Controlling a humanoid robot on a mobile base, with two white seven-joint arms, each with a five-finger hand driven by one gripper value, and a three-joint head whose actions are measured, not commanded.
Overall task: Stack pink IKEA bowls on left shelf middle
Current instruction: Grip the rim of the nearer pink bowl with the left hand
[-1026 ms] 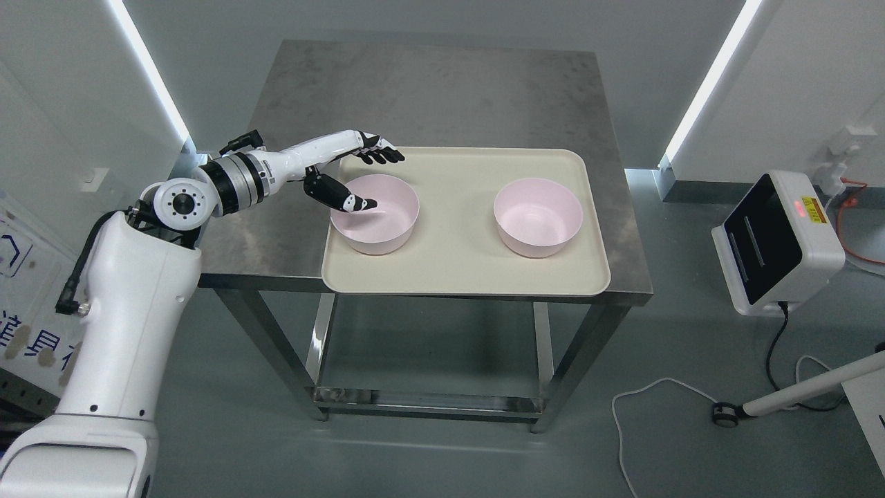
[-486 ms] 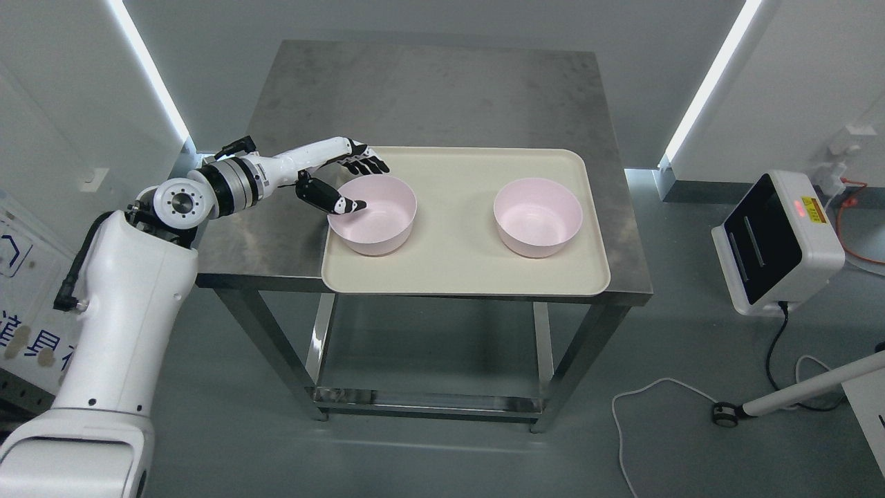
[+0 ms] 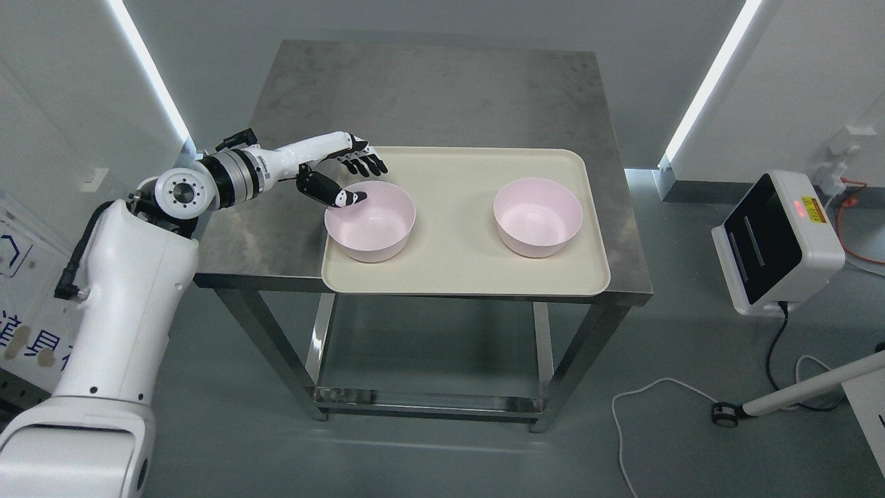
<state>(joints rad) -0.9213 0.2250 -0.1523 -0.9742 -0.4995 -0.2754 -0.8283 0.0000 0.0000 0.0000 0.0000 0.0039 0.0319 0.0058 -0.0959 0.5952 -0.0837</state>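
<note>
Since a second ago, the left hand (image 3: 346, 178) and the left pink bowl (image 3: 371, 221) have shifted slightly toward the tray's left edge. Nearest, the cream tray (image 3: 456, 277) lies at the worktop's (image 3: 429, 90) front edge, carrying both bowls. That hand is closing on the left bowl's far-left rim, thumb inside and fingers (image 3: 363, 162) spread outside behind it. Well apart to the right, the second pink bowl (image 3: 538, 216) sits upright and untouched.
</note>
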